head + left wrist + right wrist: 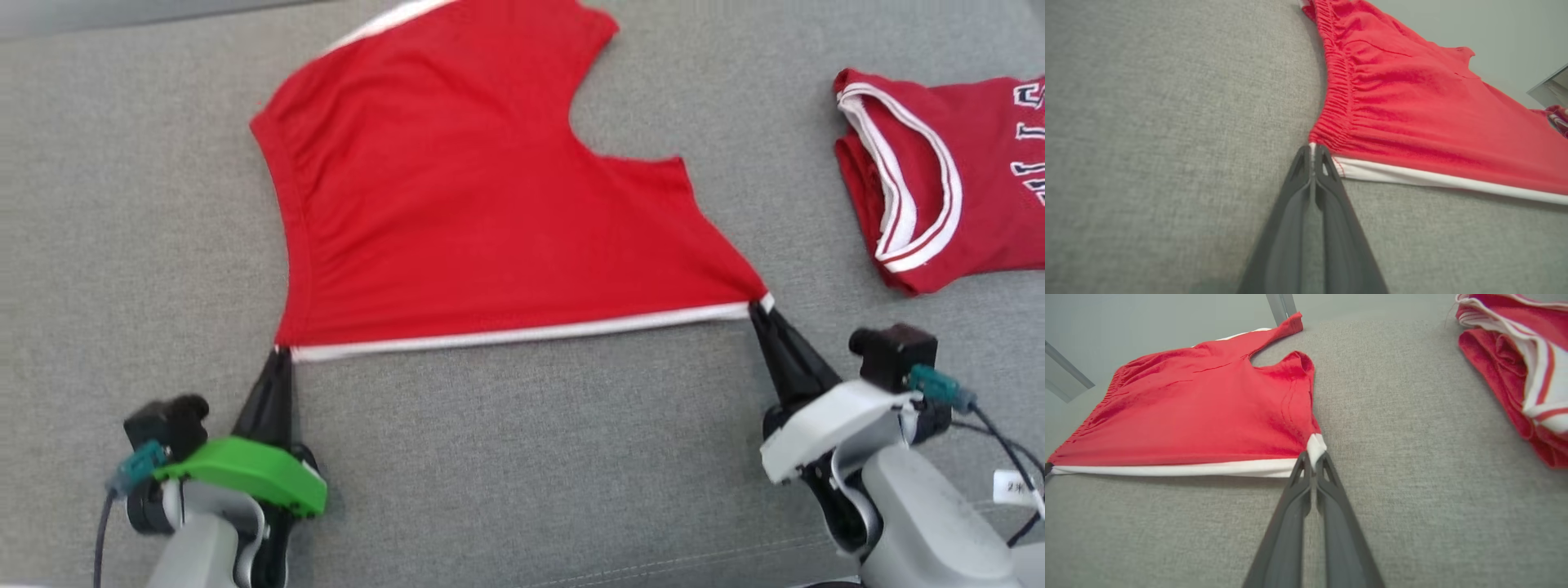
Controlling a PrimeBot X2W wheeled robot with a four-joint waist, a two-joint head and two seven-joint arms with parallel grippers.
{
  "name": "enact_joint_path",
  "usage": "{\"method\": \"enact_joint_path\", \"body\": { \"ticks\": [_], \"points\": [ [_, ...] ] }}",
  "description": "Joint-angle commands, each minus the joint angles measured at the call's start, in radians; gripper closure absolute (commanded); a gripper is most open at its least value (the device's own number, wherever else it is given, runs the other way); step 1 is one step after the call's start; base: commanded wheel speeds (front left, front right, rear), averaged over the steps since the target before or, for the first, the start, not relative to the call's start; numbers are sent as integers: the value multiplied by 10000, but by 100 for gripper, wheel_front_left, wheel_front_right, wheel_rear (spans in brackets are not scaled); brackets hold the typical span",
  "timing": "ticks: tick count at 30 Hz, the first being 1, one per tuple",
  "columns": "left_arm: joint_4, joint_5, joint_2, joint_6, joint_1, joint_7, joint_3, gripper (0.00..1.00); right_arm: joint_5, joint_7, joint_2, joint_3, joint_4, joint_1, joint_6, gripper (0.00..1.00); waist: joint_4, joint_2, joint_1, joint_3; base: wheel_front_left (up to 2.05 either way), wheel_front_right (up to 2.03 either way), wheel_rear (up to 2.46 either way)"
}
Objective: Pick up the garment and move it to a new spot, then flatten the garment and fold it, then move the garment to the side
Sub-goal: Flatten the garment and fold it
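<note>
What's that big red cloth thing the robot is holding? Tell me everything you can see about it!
The red garment is soft, thin-looking cloth, spread nearly flat on the grey fabric surface. A white band runs along its near edge. Its left edge is gathered like elastic, and a curved scoop cuts into its far right side. The left gripper and right gripper are each shut on a near corner, stretching that edge taut between them.

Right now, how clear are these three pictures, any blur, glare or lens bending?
Head view: even, soft light, no glare, red garment in focus. Left wrist view: left gripper crisp at the tips, blurred toward the bottom edge; thin shadow under the white hem. Right wrist view: right gripper likewise soft low down; wide-angle lens stretches the folded jersey at the corner.
</note>
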Motion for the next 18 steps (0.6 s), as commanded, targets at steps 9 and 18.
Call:
{"method": "enact_joint_path", "body": {
  "ticks": [9, 18],
  "points": [
    [-628, 544, -175, 151, 3086, -8, 1386, 100, -151, -45, 178, -450, 223, 2504, -125, 100, -141, -1, 1, -2863, 0, 0, 0],
    [-1521, 922, -457, 159, 4463, -31, 1948, 100, -364, -56, 146, -426, -332, 3834, -131, 100, -99, -1, 1, -3262, 0, 0, 0]
  ]
}}
